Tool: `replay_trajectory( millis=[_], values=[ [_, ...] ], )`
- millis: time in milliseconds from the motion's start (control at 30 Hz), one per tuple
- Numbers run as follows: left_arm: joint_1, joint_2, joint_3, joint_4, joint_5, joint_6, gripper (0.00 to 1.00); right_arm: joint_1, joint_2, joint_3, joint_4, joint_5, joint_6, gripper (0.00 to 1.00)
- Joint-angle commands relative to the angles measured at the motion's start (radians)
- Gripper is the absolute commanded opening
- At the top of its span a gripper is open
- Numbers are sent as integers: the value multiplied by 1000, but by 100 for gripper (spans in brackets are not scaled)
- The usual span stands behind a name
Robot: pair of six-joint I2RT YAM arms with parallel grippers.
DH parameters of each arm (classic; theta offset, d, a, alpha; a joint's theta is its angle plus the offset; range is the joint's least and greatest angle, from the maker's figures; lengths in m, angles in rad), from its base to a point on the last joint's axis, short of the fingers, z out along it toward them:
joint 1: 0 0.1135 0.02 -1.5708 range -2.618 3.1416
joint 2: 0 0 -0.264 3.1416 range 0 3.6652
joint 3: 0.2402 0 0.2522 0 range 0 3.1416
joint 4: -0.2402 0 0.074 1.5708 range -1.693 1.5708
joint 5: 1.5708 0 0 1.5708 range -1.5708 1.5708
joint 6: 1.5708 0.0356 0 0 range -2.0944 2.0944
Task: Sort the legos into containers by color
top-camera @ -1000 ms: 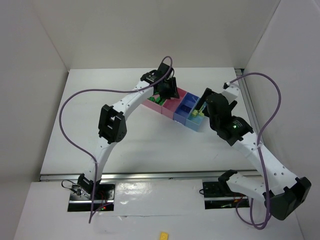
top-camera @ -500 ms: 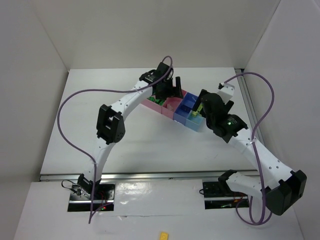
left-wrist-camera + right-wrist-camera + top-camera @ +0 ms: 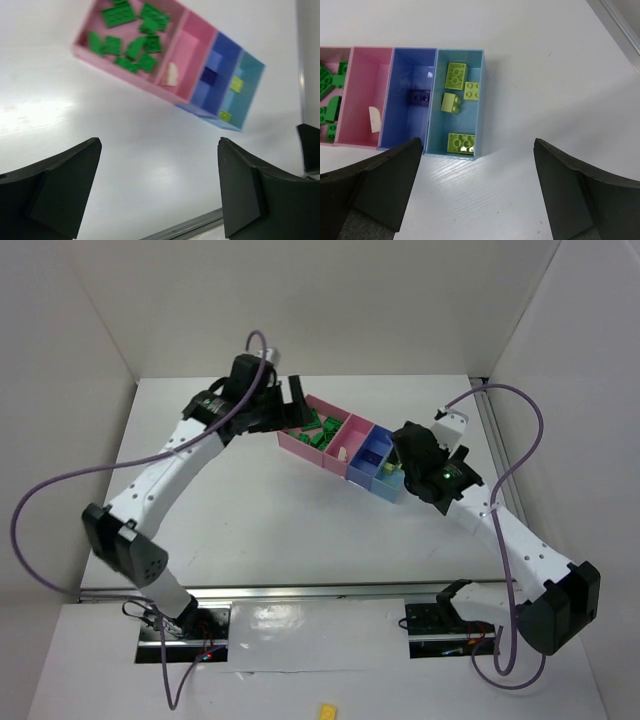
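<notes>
The containers [image 3: 352,448] form a slanted row at the back of the table. In the left wrist view, several green legos [image 3: 125,35] lie in the large pink box [image 3: 82,47]. A cream one [image 3: 171,74] is in the small pink box and a dark one [image 3: 209,76] in the blue box. Several yellow-green legos [image 3: 455,76] lie in the light blue box [image 3: 440,150]. My left gripper [image 3: 296,403] [image 3: 158,150] hangs open and empty, left of the row. My right gripper [image 3: 402,462] [image 3: 477,150] hangs open and empty, just short of the light blue box.
A metal rail [image 3: 320,592] runs along the table's near edge. A lone yellow brick [image 3: 328,709] lies on the platform in front of it. White walls close in the table on three sides. Purple cables [image 3: 60,490] loop off both arms.
My left arm has swung left, away from above the pink boxes, and its jaws have opened wide. My right gripper opened fully and came down slightly by the light blue box.
</notes>
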Motion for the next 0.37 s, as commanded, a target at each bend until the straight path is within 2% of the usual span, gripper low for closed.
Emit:
replay_trajectory(
  millis=[0,233,333],
  values=[
    [63,-146,-124,-37,-103,34,99,-5,14,46,-39,49,33,100],
    [135,-393,-320,-37,-157,46,99,-15,-6,-19,5,4,23,100],
    [135,-448,-368,-37,-169,46,99,-15,-27,-56,65,-48,-48,100]
  ],
)
